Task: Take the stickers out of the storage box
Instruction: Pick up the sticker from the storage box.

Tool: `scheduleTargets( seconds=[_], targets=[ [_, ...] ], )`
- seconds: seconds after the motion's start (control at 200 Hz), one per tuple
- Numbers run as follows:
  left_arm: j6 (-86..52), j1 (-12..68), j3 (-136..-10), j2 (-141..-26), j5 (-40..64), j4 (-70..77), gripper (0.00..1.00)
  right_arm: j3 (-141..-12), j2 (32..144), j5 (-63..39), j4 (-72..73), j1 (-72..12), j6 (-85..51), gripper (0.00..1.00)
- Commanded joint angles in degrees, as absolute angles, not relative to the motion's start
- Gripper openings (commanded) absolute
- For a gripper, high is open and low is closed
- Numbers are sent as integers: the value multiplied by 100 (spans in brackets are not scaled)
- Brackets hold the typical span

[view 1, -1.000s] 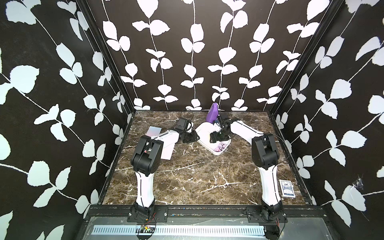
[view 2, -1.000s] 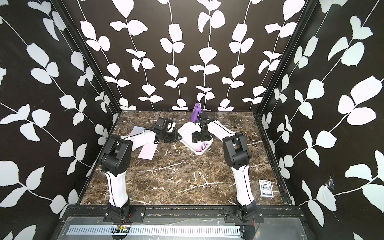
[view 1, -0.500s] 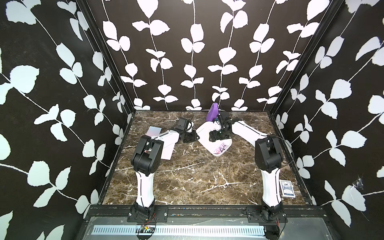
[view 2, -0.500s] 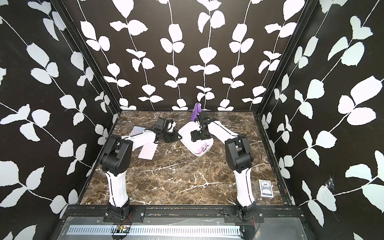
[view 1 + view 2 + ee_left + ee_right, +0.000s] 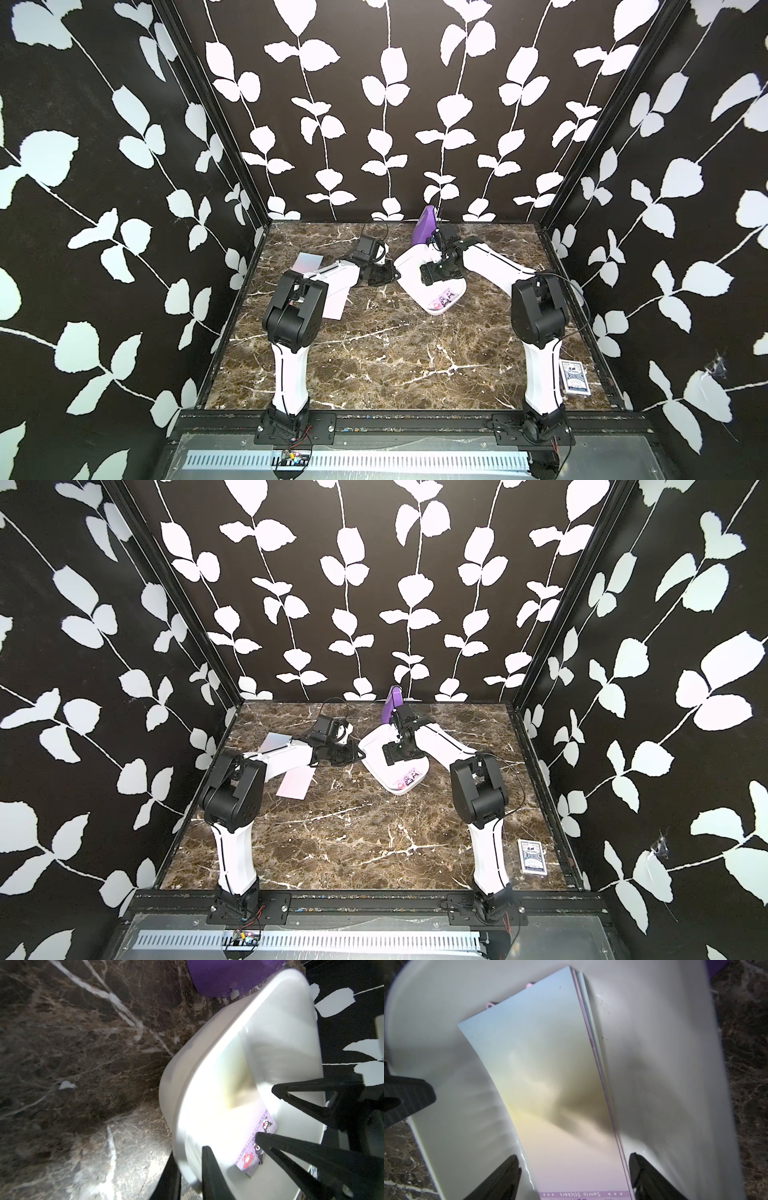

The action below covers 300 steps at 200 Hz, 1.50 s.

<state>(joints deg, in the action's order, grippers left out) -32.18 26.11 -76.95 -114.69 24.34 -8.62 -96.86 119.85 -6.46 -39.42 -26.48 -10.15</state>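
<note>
Several stickers (image 5: 546, 1076) sit stacked inside the white box (image 5: 654, 1043). The left gripper (image 5: 188, 1159) pinches the box's rim, I'd guess to stop it sliding, while the right gripper (image 5: 573, 1155) hangs spread wide inside the box, straddling the stack, ready to grab.

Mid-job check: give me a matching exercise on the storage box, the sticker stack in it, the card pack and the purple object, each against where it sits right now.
Things:
1. storage box
2. sticker stack
3. card pack
4. purple object

Places:
A. at the back of the table, by the rear wall
B. on the table beside the right arm's base
C. between the open jaws of the right gripper
D. rim pinched by the left gripper

Pairs: 1-D, 2-C, 3-B, 4-A.
</note>
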Motion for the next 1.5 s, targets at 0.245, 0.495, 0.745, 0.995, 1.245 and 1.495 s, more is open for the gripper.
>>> scheduleTargets(
  seconds=[0.245,0.495,0.745,0.995,1.245,1.495],
  targets=[
    [-2689,2725,-7467,-11301,2083,-1397,7,-9704,12466,-80,-4255,-2633,-1331,85],
    [-2677,2729,-7436,-11234,2058,-1415,7,-9585,12601,-821,-4024,-2591,-1384,86],
    [-2663,2742,-7378,-11224,2073,-1406,7,-9367,12611,-2470,-3526,-2433,-1579,86],
    [-2663,2742,-7341,-11208,2090,-1383,7,-9068,12524,-3571,-2900,-2254,-1853,85],
    [-2629,2742,-7389,-11071,2061,-1499,12,-9123,12569,-3323,-3088,-2250,-1809,85],
    [-2507,2742,-7527,-10688,1913,-1901,38,-9213,12603,-2837,-3470,-2248,-1606,85]
  ],
)
